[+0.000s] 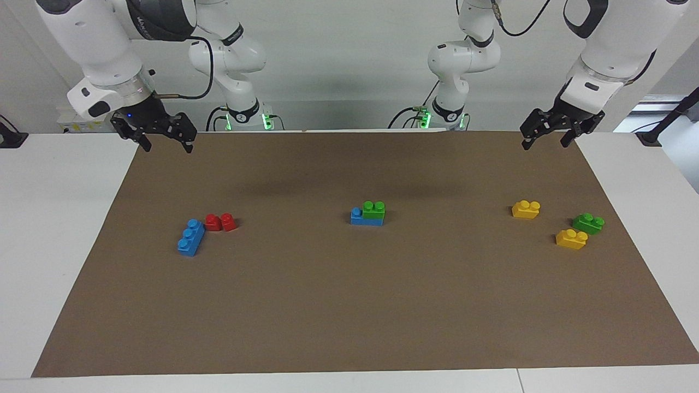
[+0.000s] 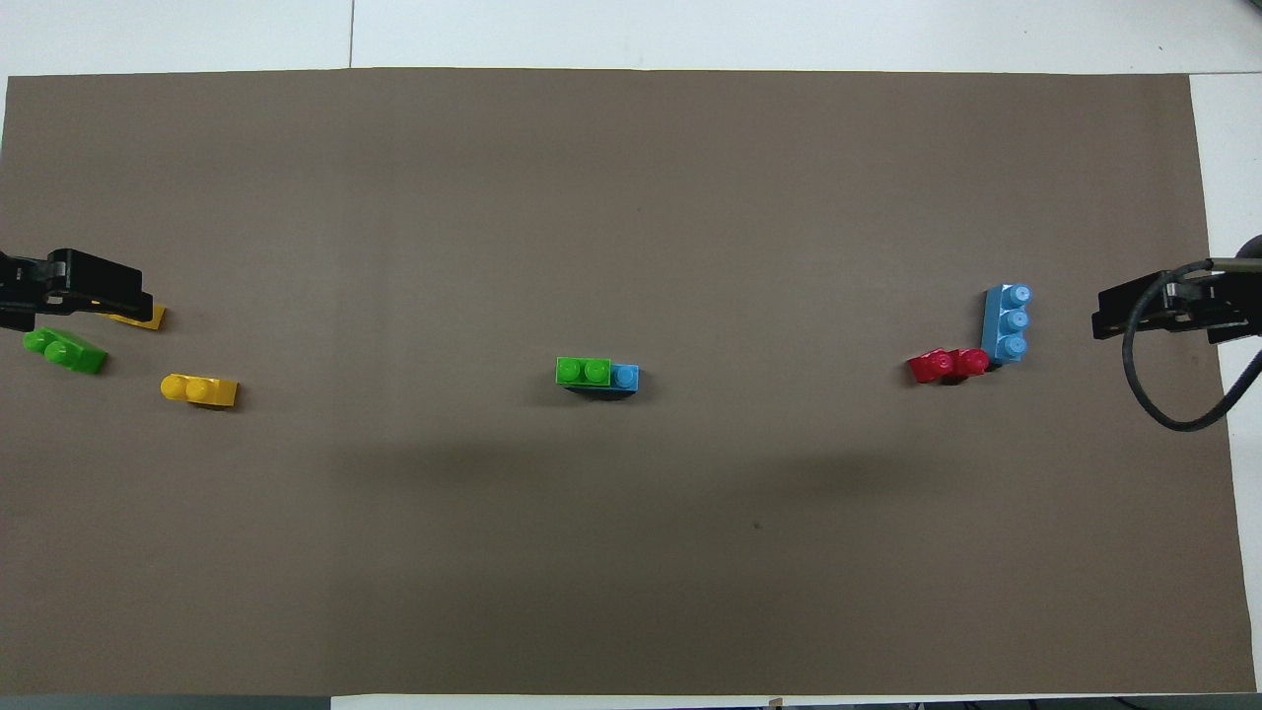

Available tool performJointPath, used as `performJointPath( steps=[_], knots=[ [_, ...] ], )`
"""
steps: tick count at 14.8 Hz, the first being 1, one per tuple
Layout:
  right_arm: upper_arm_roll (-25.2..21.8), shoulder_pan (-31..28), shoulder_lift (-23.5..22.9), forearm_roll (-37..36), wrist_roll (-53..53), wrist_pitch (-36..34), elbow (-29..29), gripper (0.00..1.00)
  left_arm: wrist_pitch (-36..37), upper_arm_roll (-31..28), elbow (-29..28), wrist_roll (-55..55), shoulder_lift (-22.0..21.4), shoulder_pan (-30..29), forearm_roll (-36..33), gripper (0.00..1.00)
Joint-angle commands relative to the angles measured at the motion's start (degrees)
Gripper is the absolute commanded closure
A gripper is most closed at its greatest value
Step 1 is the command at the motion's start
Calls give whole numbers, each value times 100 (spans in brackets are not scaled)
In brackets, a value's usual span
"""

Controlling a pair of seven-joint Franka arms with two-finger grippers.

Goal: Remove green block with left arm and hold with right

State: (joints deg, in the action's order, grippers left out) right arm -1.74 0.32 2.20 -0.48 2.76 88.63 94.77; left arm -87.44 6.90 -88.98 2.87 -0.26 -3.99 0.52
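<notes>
At the middle of the brown mat [image 1: 349, 305] on the desk [image 1: 54, 218], the green block [image 1: 374, 212] sits stacked on one end of a blue three-stud brick [image 1: 365, 218], leaving a single blue stud bare at the end toward the right arm. The left gripper [image 1: 551, 134] hangs in the air over the mat's edge at the left arm's end of the desk, jaws spread and holding nothing. The right gripper [image 1: 164, 137], with its small blue light, hangs over the mat's edge at the right arm's end, jaws likewise spread and empty. A second green brick [image 1: 588, 223] lies near two yellow bricks [image 1: 526, 209] [image 1: 571, 239] toward the left arm's end. Toward the right arm's end, another blue three-stud brick [image 1: 190, 238] touches a red brick [image 1: 221, 222].
</notes>
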Motion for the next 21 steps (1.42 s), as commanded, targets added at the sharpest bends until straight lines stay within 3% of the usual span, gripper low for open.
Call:
performJointPath(
  steps=[1, 16, 18, 21],
  knots=[
    [33, -58, 17, -22, -92, 14, 24, 0, 43, -5, -172, -15, -185, -14, -61, 0],
    [24, -76, 17, -4, 31, 110, -3, 0, 8, -5, -172, -6, -185, -14, -61, 0],
    [16, -50, 17, -4, 433, 137, 6, 0, 17, -5, -172, -6, -177, -14, -61, 0],
    [68, 12, 17, 65, 2346, 373, 41, 0, 60, -5, -181, 3, -185, -14, -61, 0]
  ],
)
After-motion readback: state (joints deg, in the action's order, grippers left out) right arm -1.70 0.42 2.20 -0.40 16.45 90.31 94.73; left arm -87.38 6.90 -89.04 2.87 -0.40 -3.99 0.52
